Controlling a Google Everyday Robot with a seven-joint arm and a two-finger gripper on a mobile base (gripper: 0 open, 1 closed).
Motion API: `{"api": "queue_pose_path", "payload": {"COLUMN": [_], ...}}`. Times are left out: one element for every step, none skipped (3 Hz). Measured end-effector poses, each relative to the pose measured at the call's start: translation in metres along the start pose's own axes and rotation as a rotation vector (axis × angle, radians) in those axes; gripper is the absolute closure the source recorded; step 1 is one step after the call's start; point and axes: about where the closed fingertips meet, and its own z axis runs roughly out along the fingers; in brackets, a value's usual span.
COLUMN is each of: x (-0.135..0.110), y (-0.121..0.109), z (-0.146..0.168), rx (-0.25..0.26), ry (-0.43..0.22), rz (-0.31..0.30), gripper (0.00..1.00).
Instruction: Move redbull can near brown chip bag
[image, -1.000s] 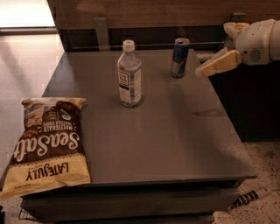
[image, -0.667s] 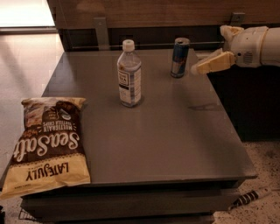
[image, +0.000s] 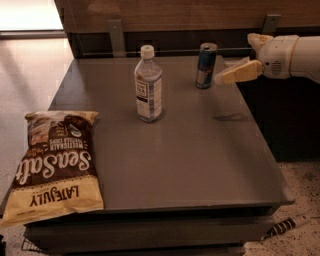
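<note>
The redbull can (image: 206, 65) stands upright at the back of the grey table (image: 200, 150), right of centre. The brown chip bag (image: 55, 165) lies flat on the table's front left corner and overhangs the edge. My gripper (image: 234, 60) reaches in from the right at can height. It is open and empty, with one pale finger (image: 239, 73) pointing at the can, its tip just right of the can and apart from it.
A clear water bottle (image: 148, 91) with a white cap stands left of the can, near the table's middle back. A wooden wall with metal brackets (image: 116, 36) runs behind the table. A striped object (image: 285, 226) lies on the floor at the front right.
My gripper has moved left and a little down, closer to the redbull can. The can, bottle and bag have not moved.
</note>
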Motion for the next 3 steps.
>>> {"api": "queue_pose_path", "payload": {"x": [0.013,0.029,0.034], "y": [-0.018,-0.033,-0.037], "z": [0.029,0.061,0.085], "rx": [-0.007,-0.013,-0.031], "ry": [-0.074,-0.184,-0.269], "rz": [0.059,0.109,0.115], "gripper": [0.0,0.0,0.02]}}
